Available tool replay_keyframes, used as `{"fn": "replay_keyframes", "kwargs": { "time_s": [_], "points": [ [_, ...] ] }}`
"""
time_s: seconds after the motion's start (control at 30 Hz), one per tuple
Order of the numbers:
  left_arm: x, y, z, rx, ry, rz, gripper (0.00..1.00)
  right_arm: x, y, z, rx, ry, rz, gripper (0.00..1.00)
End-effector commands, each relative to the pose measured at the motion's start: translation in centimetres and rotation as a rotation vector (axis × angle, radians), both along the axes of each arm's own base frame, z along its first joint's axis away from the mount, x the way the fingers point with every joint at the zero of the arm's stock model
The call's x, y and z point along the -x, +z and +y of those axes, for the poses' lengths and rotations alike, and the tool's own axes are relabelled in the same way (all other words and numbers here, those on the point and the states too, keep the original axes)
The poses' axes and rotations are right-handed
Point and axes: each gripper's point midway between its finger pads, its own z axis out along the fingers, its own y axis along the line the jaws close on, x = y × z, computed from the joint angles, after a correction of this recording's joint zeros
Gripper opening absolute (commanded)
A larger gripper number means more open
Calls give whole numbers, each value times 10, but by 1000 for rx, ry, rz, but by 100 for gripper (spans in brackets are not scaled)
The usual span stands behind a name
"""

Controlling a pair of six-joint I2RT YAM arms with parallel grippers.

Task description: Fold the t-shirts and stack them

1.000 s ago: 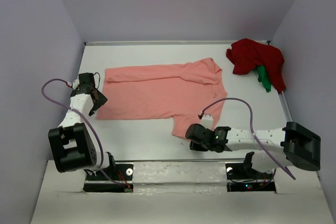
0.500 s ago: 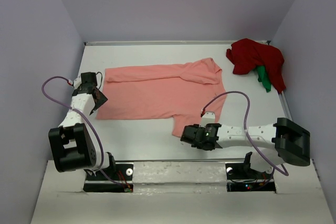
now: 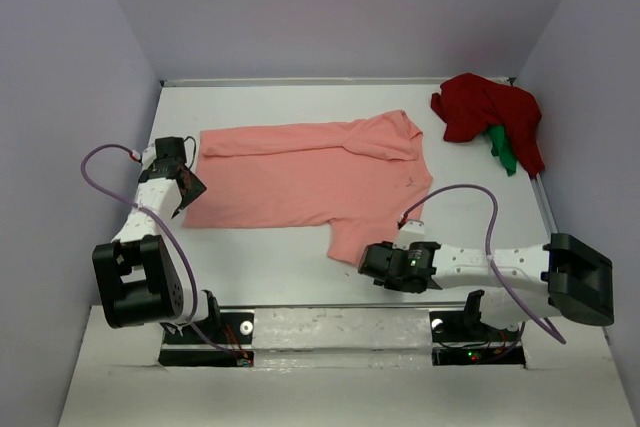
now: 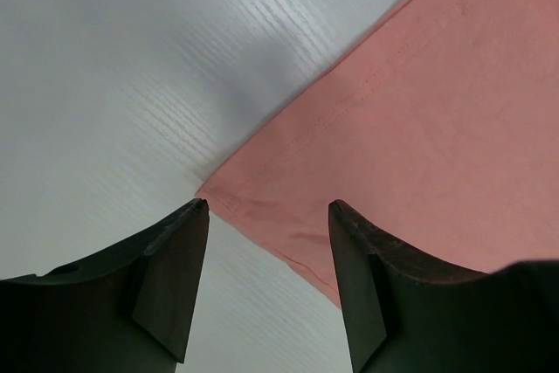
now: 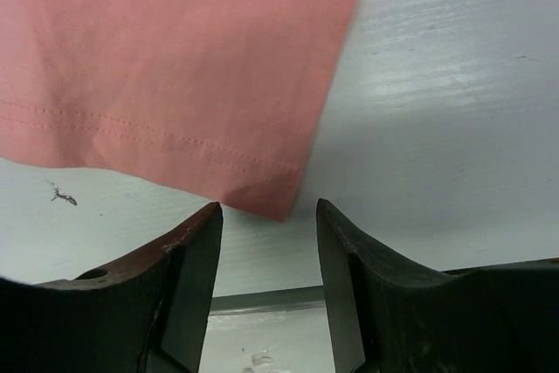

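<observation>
While left hand and right hand gape empty, three t-shirts lie: salmon, red, green.

The salmon-pink t-shirt was matt, smooth cloth with a stitched hem. The dark red t-shirt at the table's far right corner looked soft and creased. The table was white, faintly grained, with a slight sheen. The right gripper had fingers of matt dark plastic.
</observation>
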Motion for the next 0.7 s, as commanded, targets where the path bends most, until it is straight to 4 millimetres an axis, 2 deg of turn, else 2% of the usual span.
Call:
{"fn": "replay_keyframes", "kwargs": {
  "time_s": [0.0,0.1,0.23,0.37,0.43,0.6,0.67],
  "points": [
    [-11,22,3,-25,-4,-62,67,-5,2,16,-47,16,-25,53],
    [-12,27,3,-29,-2,-71,67,-5,3,18,-61,16,-30,52],
    [-14,31,3,-28,-2,-78,67,-6,1,19,-60,13,-32,39],
    [-13,29,3,-26,-4,-72,67,-4,-4,19,-46,7,-16,37],
    [-13,29,3,-30,-6,-72,67,-4,-5,20,-46,3,-14,37],
    [-14,33,3,-32,-14,-82,67,-4,-7,13,-26,-25,-13,50],
    [-16,33,2,-26,-16,-85,67,-3,-9,7,3,-42,-7,52]
  ]
}}
